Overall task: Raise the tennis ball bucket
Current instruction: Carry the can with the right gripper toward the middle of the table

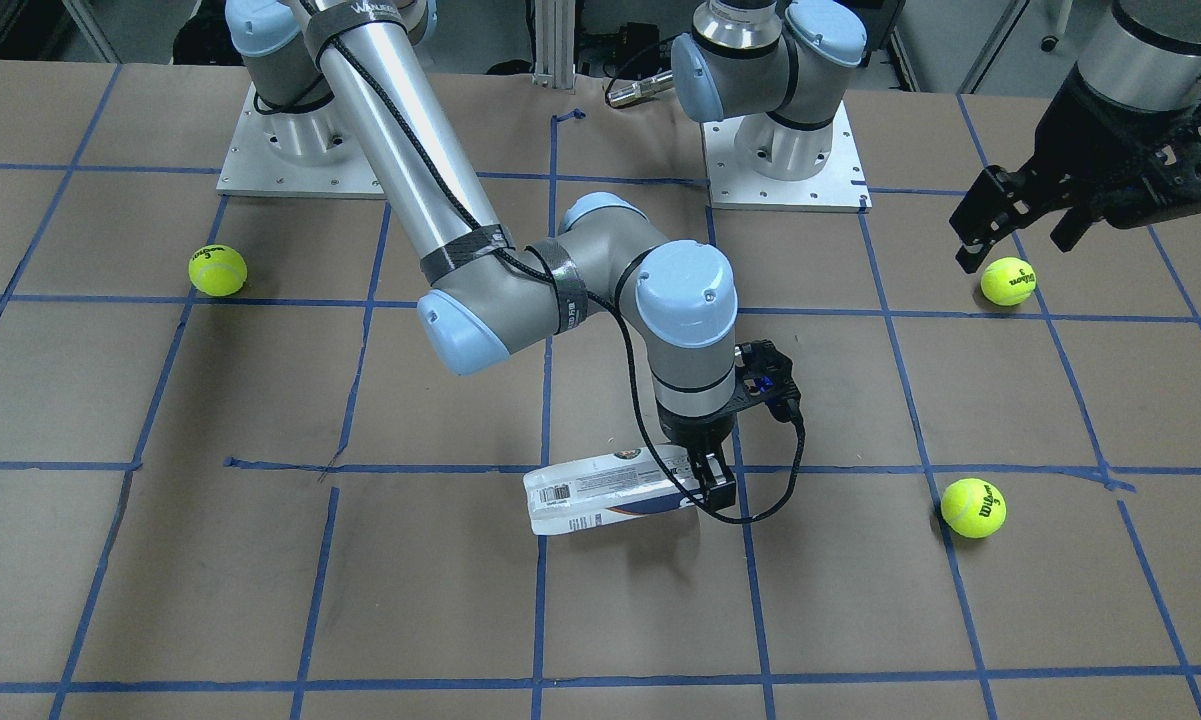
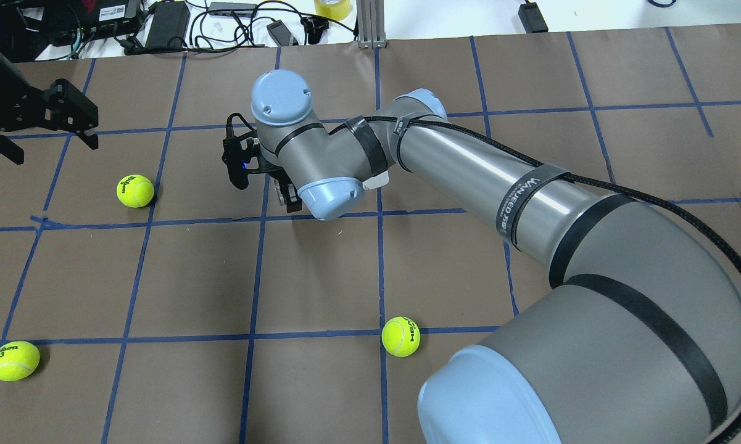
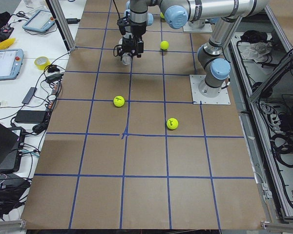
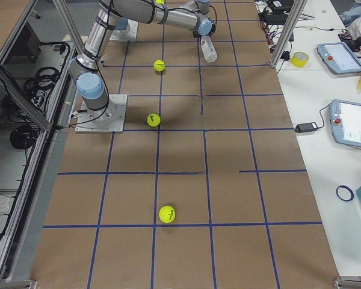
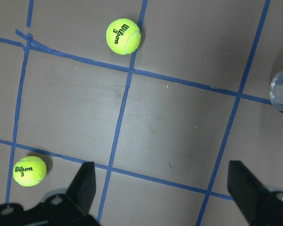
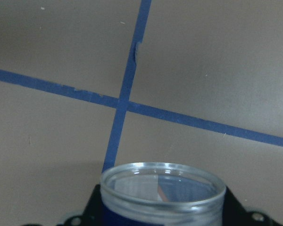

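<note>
**Lighting and picture quality: bright, even overhead room light in all six views.**
Desk [image 1: 260,600] evenly lit, matte, no glare. Shadows soft and short: a faint one beside each tennis ball [image 1: 973,507], a broader diffuse patch under the right arm [image 1: 400,130]. Long white highlight along that arm's metal tube in both high views. Left wrist view: left gripper [image 5: 161,165] fingers [image 5: 85,183] near-black, soft-edged. Right wrist view: tennis ball bucket [image 6: 160,197] rim close to the lens, slightly out of focus, pale sheen; desk behind it clearer. Side views small, distant detail coarse.
</note>
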{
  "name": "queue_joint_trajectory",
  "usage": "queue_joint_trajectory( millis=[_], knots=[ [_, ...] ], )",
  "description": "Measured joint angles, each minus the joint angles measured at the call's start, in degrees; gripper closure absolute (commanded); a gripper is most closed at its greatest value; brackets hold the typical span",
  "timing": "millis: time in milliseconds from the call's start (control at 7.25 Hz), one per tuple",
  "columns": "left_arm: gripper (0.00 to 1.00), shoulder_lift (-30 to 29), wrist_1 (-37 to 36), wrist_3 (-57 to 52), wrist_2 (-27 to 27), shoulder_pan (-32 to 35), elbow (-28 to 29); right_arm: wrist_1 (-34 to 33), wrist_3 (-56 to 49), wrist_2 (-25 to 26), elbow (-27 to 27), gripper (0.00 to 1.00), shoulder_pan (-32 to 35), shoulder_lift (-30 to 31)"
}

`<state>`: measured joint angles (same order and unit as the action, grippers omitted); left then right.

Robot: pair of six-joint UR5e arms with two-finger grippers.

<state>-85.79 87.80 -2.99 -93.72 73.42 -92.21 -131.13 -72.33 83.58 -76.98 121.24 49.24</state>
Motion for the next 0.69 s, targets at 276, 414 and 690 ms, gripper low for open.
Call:
queue_joint_trajectory(
  millis=[276,414,690],
  knots=[
    [0.0,0.0,0.0,0.0,0.1,0.0,-0.1,-0.4,-0.5,-0.8,-1.6,0.39,-0.4,0.2],
    [0.0,0.0,0.0,0.0,0.1,0.1,-0.1,-0.6,-0.4,-1.0,-2.6,0.04,-0.5,0.4],
    [0.0,0.0,0.0,0.0,0.2,0.1,-0.1,-1.4,0.2,-1.1,-3.3,0.02,-0.7,0.7]
  ],
)
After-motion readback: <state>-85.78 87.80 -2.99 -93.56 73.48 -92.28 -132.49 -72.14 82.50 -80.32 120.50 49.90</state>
